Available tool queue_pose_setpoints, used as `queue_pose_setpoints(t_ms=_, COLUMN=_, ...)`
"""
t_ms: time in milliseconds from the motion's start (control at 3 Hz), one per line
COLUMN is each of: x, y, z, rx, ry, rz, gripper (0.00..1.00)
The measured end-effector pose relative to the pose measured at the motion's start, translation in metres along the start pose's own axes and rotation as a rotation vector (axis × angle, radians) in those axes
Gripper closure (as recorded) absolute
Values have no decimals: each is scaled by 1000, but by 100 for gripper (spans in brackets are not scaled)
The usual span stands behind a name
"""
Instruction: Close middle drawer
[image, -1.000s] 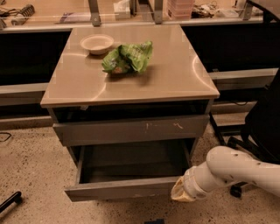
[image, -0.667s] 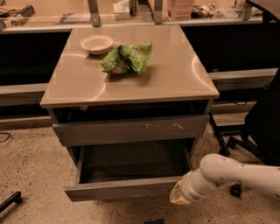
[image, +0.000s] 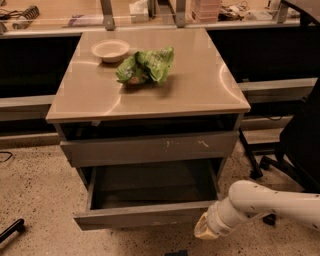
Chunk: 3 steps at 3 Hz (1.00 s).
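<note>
**A:** So, where is the middle drawer?

**B:** Low in the tan-topped cabinet, pulled well out toward the camera, just above the speckled floor. Its plain flat front faces us, and its dark grey inside lies open to view from above.

**A:** And what sits over it?

**B:** Another grey drawer front, the one with pale scratch marks right of its middle. It stands only a little proud of the cabinet. Above it, a dark gap runs under the top.

**A:** Where is the gripper?

**B:** At the lower right corner of the open drawer's front, at the tip of the white arm that reaches in from the right edge. Only a pale tan end piece shows there, pointing left and down beside the panel. Whether it touches the panel, I cannot tell.

**A:** Open or closed?

**B:** Closed; its fingers are shut together.

**A:** Anything on the cabinet?

**B:** A shallow pale bowl toward the back left, and a crumpled green bag just beside it on the right.

**A:** And around it?

**B:** A black office chair stands at the right, behind the arm. A slim black object lies on the floor at the lower left.
</note>
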<state>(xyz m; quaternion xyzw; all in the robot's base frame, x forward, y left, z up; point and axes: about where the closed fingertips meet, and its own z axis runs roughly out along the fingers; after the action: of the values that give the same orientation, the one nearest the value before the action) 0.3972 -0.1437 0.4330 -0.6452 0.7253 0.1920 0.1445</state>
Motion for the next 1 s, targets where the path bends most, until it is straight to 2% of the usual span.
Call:
queue_pose_setpoints(t_ms=333, x=2, y=-3, z=5, rx=31, ry=2, rz=-45, gripper=100)
queue_pose_setpoints(t_ms=1000, x=10, y=-32, z=32, rx=169, ry=-43, rz=-213, gripper=100)
